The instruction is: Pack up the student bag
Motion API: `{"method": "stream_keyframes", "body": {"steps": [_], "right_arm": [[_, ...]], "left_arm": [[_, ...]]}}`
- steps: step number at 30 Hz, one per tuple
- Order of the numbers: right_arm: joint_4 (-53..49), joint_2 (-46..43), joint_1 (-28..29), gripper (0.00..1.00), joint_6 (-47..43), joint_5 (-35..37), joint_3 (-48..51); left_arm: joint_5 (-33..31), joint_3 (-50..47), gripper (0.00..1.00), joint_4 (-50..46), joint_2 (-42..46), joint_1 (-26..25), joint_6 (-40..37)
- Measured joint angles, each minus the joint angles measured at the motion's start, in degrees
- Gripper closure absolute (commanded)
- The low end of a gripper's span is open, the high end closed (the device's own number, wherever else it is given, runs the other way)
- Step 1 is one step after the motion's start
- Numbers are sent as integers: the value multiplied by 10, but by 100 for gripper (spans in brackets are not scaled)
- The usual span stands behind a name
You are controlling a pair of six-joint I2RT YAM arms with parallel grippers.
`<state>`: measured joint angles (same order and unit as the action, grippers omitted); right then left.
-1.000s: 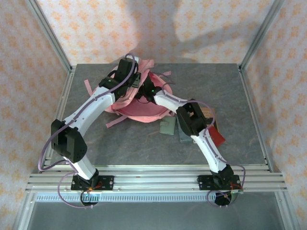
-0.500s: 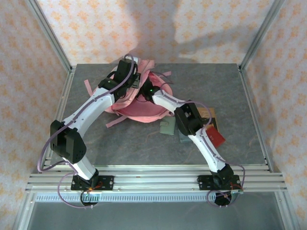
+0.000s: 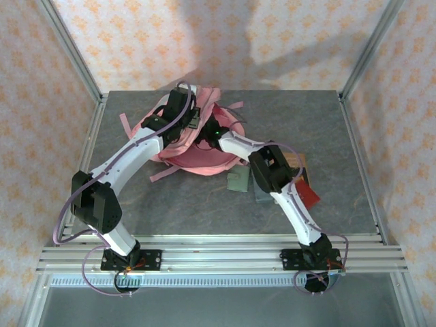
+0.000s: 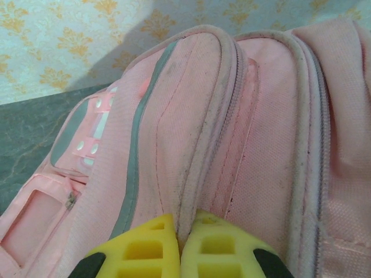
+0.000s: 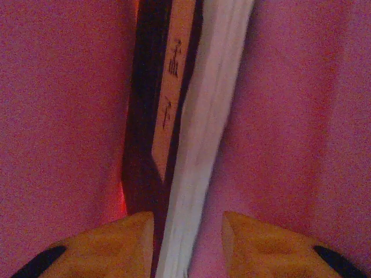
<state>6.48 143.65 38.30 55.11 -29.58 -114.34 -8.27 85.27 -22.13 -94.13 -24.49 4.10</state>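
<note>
Where the bag (image 3: 201,158) lies: far middle of the table (image 3: 170,204), pink, with straps trailing to the left and to the far side.
Left gripper (image 4: 181,225): yellow fingers pressed together, pinching a piped seam of the bag beside a zip.
Right gripper (image 5: 186,215): inside the bag, pink cloth on both sides, fingers parted.
Book (image 5: 200,104): on edge between the right fingers; one finger is at its dark cover, the other stands apart from its white pages.
Right of the bag: a green card (image 3: 238,181) and a red item (image 3: 308,195), near the right arm.
</note>
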Motion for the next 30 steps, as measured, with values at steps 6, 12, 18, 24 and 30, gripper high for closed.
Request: {"method": "stream_keyframes", "body": {"steps": [6,12,18,24,30], "right_arm": [[1,-187,-8,59,-66,4,201],[10,-364,-35,59,-104,12,358],[-17,-499,-61,58,-136,37,478],[-95,-624,-101,52,-163,84,569],[-178,-740,-161,44,-183,146,648]], "left_arm": [[-48,-14,100,21,0,-2,4],[-101,-16,100,30,-9,2,3],[-123,-2,100,36,-55,3,4],[-124,-12,99,42,-64,-5,9],[-123,-58,59,48,-64,-41,29]]}}
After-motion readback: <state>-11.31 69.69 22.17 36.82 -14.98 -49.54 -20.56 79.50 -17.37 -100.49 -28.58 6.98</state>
